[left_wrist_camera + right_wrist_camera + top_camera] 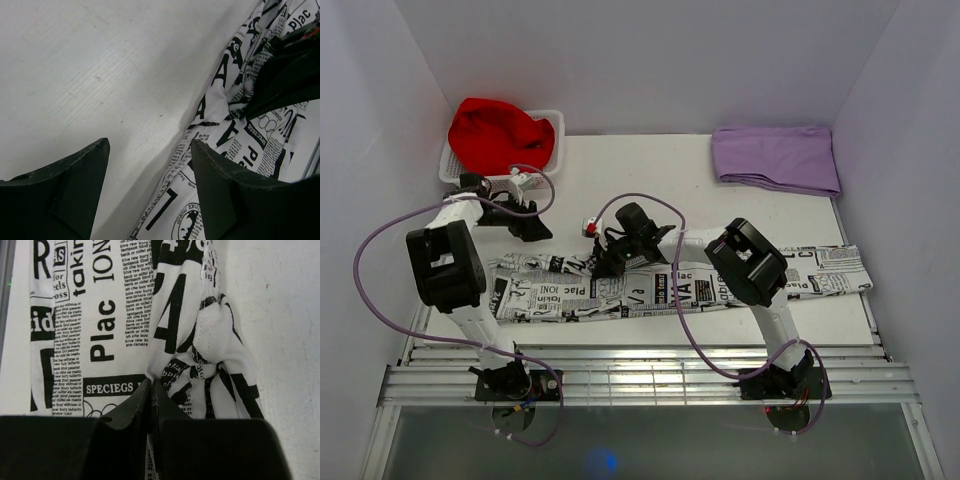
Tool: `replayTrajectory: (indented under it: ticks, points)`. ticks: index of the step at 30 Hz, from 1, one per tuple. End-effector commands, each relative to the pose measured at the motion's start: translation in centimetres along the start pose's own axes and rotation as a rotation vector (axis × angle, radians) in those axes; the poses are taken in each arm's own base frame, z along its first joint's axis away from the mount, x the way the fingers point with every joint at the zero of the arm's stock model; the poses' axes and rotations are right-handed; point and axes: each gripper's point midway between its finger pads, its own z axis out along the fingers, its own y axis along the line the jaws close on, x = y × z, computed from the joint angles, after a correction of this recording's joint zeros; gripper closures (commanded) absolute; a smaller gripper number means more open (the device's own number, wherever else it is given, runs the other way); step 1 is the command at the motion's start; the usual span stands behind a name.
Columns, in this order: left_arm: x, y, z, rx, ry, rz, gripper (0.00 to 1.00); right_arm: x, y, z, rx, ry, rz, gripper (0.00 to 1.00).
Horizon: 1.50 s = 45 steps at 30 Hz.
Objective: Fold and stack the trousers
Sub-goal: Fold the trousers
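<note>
Trousers: we see the newsprint-patterned trousers point(820, 272) stretched left to right across the near half of the table point(620, 170), lying mostly flat. One end is near the right edge. The other is on the left, in front of the left arm.
Bunched spot: around the middle of the far edge the cloth is gathered into a small knot of folds point(210, 360), just beside the right fingertips.
Right gripper: we find the right gripper point(607, 264) reaching leftward over the trousers. In its wrist view the jaws are pressed together on a pinch of the printed cloth, and a sliver of fabric shows between them.
Left gripper: the left gripper point(150, 146) hangs with its jaws well apart and nothing held. Bare table shows between them, and the trousers' edge point(200, 165) runs just beside the right-hand finger point(220, 190).
Red cloth: a red cloth point(500, 135) is heaped in a white basket point(560, 118) at the far left corner.
Lilac cloth: we note a folded lilac cloth point(775, 158) at the far right, apart from the trousers.
</note>
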Motion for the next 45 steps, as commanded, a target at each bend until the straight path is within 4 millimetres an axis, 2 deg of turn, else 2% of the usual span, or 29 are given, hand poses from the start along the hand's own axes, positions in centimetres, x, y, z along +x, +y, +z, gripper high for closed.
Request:
replayTrajectory:
  ticks: [1, 5, 7, 8, 9, 11, 17, 18, 20, 22, 23, 24, 25, 27, 30, 31, 36, 40, 45]
  points:
    - [0.5, -1.9, 0.3, 0.071, -0.008, 0.012, 0.23, -0.3, -1.3, -0.1, 0.084, -0.005, -0.081, 0.92]
    - [1.9, -3.3, 1.2, 0.117, 0.035, 0.004, 0.25, 0.4, -1.6, 0.2, 0.100, 0.006, -0.066, 0.92]
    - [3.3, -3.9, 1.5, 0.124, 0.071, -0.008, 0.32, 0.4, -1.6, 0.2, 0.107, 0.002, -0.055, 0.92]
    - [3.3, -4.0, 1.5, 0.126, 0.072, -0.002, 0.32, 0.4, -1.5, 0.3, 0.106, -0.001, -0.051, 0.92]
    - [3.9, -4.2, 1.5, 0.131, 0.085, -0.001, 0.37, 0.5, -1.6, 0.2, 0.113, 0.001, -0.046, 0.92]
    - [4.5, -4.7, 1.3, 0.144, 0.100, 0.009, 0.43, 0.6, -1.6, 0.3, 0.113, 0.002, -0.035, 0.92]
    - [6.0, -5.4, 1.3, 0.158, 0.132, 0.017, 0.73, 0.2, -1.6, 0.3, 0.117, -0.014, -0.024, 0.89]
    - [6.0, -5.5, 1.2, 0.164, 0.132, 0.027, 0.77, 0.1, -1.5, 0.3, 0.112, -0.017, -0.019, 0.86]
    - [5.6, -5.7, 1.1, 0.170, 0.119, 0.047, 0.92, -0.5, -1.6, 0.2, 0.110, -0.025, -0.008, 0.80]
    - [4.8, -5.9, 0.9, 0.169, 0.098, 0.088, 1.00, -0.9, -1.6, 0.1, 0.101, -0.037, 0.029, 0.70]
    - [4.6, -6.0, 0.8, 0.167, 0.090, 0.100, 1.00, -1.5, -1.6, 0.0, 0.091, -0.053, 0.041, 0.66]
    - [4.3, -5.9, 0.7, 0.161, 0.078, 0.115, 1.00, -1.9, -1.6, -0.1, 0.080, -0.064, 0.062, 0.55]
    - [4.0, -6.0, 0.7, 0.157, 0.070, 0.130, 1.00, -1.8, -2.0, -0.2, 0.074, -0.068, 0.100, 0.52]
    - [3.4, -6.1, 0.4, 0.143, 0.050, 0.167, 1.00, -3.3, -2.0, -0.4, 0.033, -0.096, 0.190, 0.46]
    - [3.0, -6.5, 0.2, 0.134, 0.036, 0.206, 1.00, -4.3, -3.0, -1.1, 0.016, -0.146, 0.307, 0.29]
    - [3.0, -6.5, 0.1, 0.131, 0.033, 0.215, 1.00, -4.3, -3.2, -1.0, 0.010, -0.154, 0.332, 0.26]
    - [2.9, -6.9, -0.2, 0.120, 0.025, 0.255, 1.00, -4.9, -4.1, -0.9, -0.036, -0.197, 0.508, 0.23]
    - [2.9, -6.9, -0.3, 0.109, 0.025, 0.275, 1.00, -5.4, -4.8, 0.0, -0.060, -0.229, 0.559, 0.23]
    - [2.3, -6.5, -0.3, 0.093, 0.012, 0.279, 1.00, -5.3, -3.9, 1.2, -0.129, -0.226, 0.628, 0.24]
